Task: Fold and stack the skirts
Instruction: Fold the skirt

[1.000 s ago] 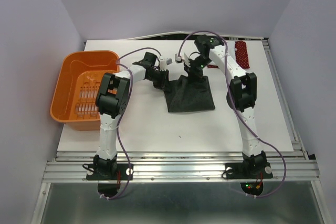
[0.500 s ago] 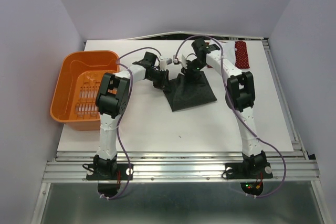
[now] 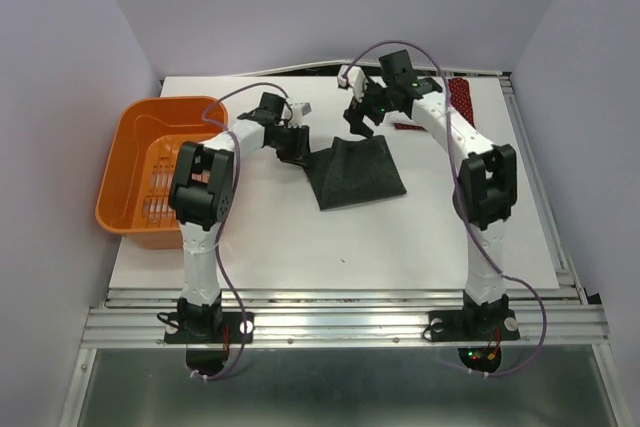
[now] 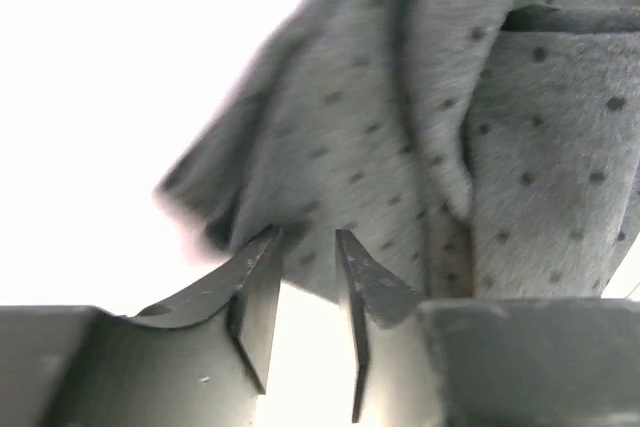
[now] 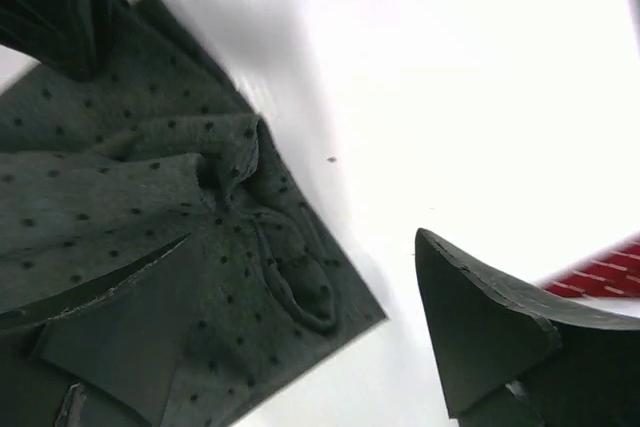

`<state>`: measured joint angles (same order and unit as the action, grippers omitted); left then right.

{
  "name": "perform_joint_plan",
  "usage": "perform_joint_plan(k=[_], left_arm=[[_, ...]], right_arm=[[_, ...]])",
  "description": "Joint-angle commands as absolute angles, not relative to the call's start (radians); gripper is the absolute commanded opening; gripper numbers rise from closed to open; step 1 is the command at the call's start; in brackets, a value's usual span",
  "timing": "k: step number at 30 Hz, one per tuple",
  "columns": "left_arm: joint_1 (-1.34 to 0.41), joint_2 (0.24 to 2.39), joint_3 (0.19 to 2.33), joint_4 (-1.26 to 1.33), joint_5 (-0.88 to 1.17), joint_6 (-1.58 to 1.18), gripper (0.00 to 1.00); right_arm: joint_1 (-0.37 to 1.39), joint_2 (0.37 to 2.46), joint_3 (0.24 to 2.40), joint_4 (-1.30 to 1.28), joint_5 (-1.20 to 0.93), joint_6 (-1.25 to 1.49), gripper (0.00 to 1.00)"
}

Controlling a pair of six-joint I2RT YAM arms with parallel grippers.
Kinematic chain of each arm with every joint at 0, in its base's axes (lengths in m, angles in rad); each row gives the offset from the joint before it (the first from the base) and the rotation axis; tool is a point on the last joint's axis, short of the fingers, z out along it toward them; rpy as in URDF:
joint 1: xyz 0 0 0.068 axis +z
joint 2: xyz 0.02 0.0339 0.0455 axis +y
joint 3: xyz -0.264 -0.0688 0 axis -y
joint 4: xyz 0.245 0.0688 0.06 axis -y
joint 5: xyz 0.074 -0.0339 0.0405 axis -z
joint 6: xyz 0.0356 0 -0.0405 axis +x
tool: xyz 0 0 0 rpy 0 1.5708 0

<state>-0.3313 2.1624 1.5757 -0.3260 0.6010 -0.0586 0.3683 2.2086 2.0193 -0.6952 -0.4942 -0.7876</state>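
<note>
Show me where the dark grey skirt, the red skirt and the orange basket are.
dark grey skirt [image 3: 358,175], top external view, middle of the cloth.
red skirt [image 3: 461,95], top external view, its far part.
orange basket [image 3: 168,103], top external view, far rim.

white table [image 3: 300,237] w/ dark grey skirt [image 3: 355,177] mid, red skirt [image 3: 462,95] far right, orange basket [image 3: 125,162] at left edge.

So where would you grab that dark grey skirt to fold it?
Probably its far left corner, from the left: the dark grey skirt lies mostly flat on the table, but that corner is rumpled and lifted, right before the left end effector.
</note>
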Motion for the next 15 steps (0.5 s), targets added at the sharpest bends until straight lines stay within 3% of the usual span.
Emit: perform_joint_plan(k=[1, 6, 9, 11, 13, 15], left_arm=[[-0.279, 1.966, 1.546, -0.308, 0.497, -0.086, 0.43], [-0.276, 1.879, 1.566, -0.317, 0.46, -0.025, 0.57], [-0.278, 1.856, 1.595, -0.322, 0.543, 0.029, 0.64], [-0.291, 1.859, 1.621, -0.314, 0.6, 0.07, 0.72], [-0.307, 1.882, 1.663, -0.327, 0.62, 0.109, 0.73], [-0.314, 1.93, 1.721, -0.333, 0.659, 0.115, 0.74]], right_arm=[[0.379, 1.981, 1.947, -0.488, -0.48, -0.683, 0.91], [0.344, 1.859, 1.842, -0.476, -0.45, -0.617, 0.89], [0.27, 1.851, 1.792, -0.483, -0.491, -0.526, 0.88], [0.217, 1.873, 1.79, -0.494, -0.59, -0.444, 0.88], [0.169, 1.952, 1.833, -0.509, -0.639, -0.361, 0.87], [0.114, 2.023, 1.917, -0.528, -0.733, -0.232, 0.78]])
